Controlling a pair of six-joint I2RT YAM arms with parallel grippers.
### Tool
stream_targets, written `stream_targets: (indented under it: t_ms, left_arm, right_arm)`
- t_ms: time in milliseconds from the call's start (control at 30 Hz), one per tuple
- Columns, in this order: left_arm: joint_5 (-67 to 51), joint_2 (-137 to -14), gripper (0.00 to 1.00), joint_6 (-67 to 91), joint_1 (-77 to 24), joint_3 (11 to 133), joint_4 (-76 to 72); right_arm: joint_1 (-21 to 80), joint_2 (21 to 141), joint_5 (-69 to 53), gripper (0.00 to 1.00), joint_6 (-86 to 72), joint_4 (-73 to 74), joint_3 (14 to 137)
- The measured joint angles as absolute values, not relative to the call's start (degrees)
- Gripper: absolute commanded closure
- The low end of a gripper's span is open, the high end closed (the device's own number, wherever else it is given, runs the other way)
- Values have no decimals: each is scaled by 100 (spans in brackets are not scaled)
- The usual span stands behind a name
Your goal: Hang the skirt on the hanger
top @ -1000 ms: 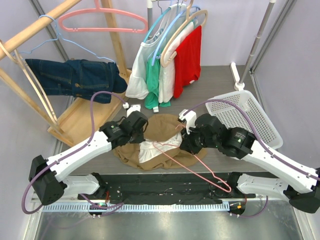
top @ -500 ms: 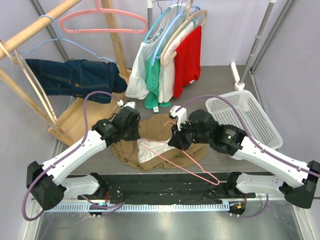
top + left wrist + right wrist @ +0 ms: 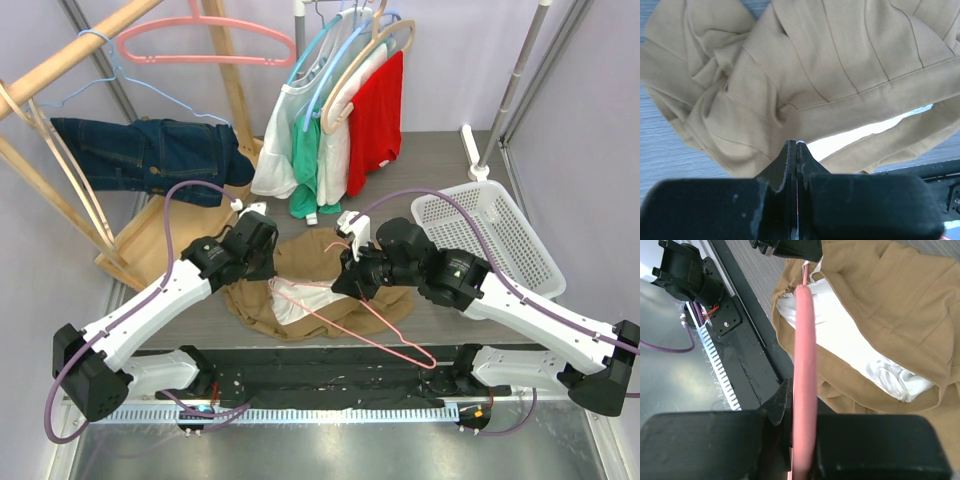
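Top external: skirt (image 3: 250,305) lies crumpled on the counter (image 3: 430,170) between the two arms, with the waist opening up and the white lining (image 3: 295,305) showing. It's not on the hanger yet.

Right gripper (image 3: 347,280) is clamped on the pink hanger (image 3: 805,350). Right wrist view shows the bar running straight between its fingers, with the far end pointing at the left gripper's tips over the lining. Reads as: hold the hanger rigid and steer one end of it through the skirt's white hanging loop.

Left gripper (image 3: 796,147) is fully clenched, tips up above the skirt, at the hanger's end. It's probably there to hold the skirt's thin white loop for the hanger's end to go through. Can't tell from the left wrist view whether fabric is actually pinched.

Hanger's other end sits toward the near edge of the counter, outside the skirt. My guess: threading step, early on. Risk: the hanger end snags the loose lining instead of entering the loop.
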State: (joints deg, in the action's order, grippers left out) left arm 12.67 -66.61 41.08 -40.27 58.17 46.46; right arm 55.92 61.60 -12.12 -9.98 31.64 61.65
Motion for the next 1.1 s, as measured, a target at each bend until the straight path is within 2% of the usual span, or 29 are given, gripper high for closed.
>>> stream_targets:
  t_ms: [367,700,733,767,800,867,1000,1100]
  left_arm:
    - [1345,-6482,100,4108,-4007,5819,4755]
    - [1247,-6224,100,4112,-4003,5839,4775]
    - [1243,-6198,96,4112,-4003,5839,4781]
    - [1243,-6171,86,4110,-4003,5843,4799]
    - [1247,-6163,79,4112,-4003,5861,4829]
    - [1269,-6163,77,4108,-4003,5929,4895]
    - [1378,-6163,59,4108,-4005,6086,5017]
    - [1605,-6163,55,4158,-4003,6165,5096]
  right_arm:
    - [5592,6237,-1258,99,-1022,2694,5994]
    - [5592,7273,-1116,99,-1090,1234,5638]
    - [5592,7336,-1103,99,-1090,1140,5616]
    - [5592,7391,-1096,99,-1092,1039,5601]
    - [5592,7424,-1083,99,-1094,958,5594]
    - [5592,7428,-1070,99,-1098,764,5548]
    - [5592,7393,-1039,99,-1149,183,5328]
    - [5592,7373,-980,99,-1216,-123,5120]
